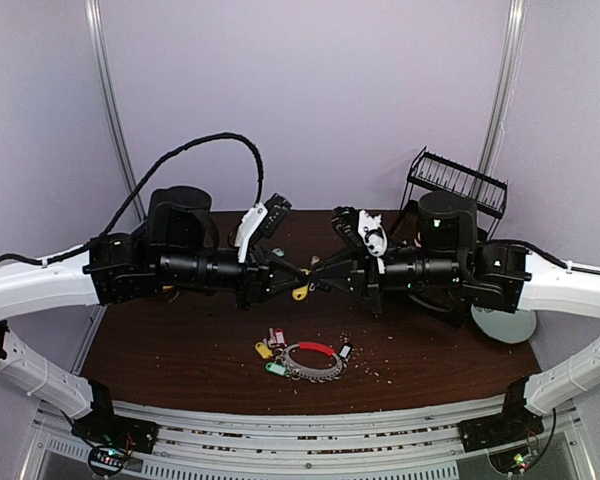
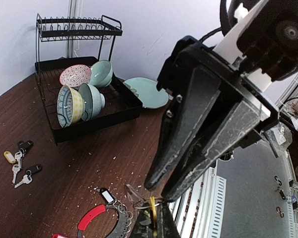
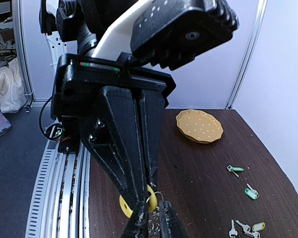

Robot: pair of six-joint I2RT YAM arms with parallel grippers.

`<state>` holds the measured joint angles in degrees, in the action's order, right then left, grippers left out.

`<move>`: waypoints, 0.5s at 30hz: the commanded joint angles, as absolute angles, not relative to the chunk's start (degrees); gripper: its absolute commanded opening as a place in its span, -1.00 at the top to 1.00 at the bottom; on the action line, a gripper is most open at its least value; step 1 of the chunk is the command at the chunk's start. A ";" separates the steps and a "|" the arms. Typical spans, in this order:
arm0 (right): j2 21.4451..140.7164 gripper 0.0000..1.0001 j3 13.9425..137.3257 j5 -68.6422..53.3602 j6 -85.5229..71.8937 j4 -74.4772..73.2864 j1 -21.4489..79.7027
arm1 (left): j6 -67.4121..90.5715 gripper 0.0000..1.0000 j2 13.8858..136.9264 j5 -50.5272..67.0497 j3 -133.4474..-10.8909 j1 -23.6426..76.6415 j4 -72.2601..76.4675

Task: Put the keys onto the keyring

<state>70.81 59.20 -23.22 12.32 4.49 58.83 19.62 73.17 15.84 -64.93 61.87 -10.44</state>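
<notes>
So, from the top we see the left pincer [image 1: 292, 277] clamped on a yellow-tagged key [image 1: 301, 292], with the right pincer [image 1: 325, 283] narrow beside it, grip unclear. The keyring [image 1: 317, 348] lies at 6 o'clock. Left wrist: keyring at 9 o'clock of our fingertips. Right wrist: key low, centre.

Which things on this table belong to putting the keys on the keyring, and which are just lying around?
For the job:
keyring
tagged keys beside it
yellow-tagged key, held up
green-tagged keys

Lying about:
dish rack
bowls in it
teal plate
yellow plate
</notes>
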 commanded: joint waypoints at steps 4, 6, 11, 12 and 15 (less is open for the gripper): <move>72.04 0.78 62.20 -22.50 14.95 2.55 59.21 | 18.90 1.00 73.28 17.46 -64.47 62.38 -7.11; 72.09 0.76 62.26 -22.48 15.99 1.46 59.20 | 18.86 1.00 73.15 17.57 -64.42 62.40 -6.74; 69.64 0.74 61.38 -25.98 21.13 -2.15 59.09 | 18.64 1.00 72.65 17.11 -64.16 62.40 -6.75; 69.07 0.73 61.23 -26.54 21.89 -2.64 59.11 | 18.63 1.00 72.60 17.12 -64.16 62.40 -6.77; 68.74 0.70 60.87 -25.27 21.45 -1.86 59.20 | 18.31 1.00 72.74 17.52 -64.07 62.40 -6.69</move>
<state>70.72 60.86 -24.27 19.38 -0.67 58.87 19.38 73.17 16.58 -64.38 62.11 -10.37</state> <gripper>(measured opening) 0.149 0.009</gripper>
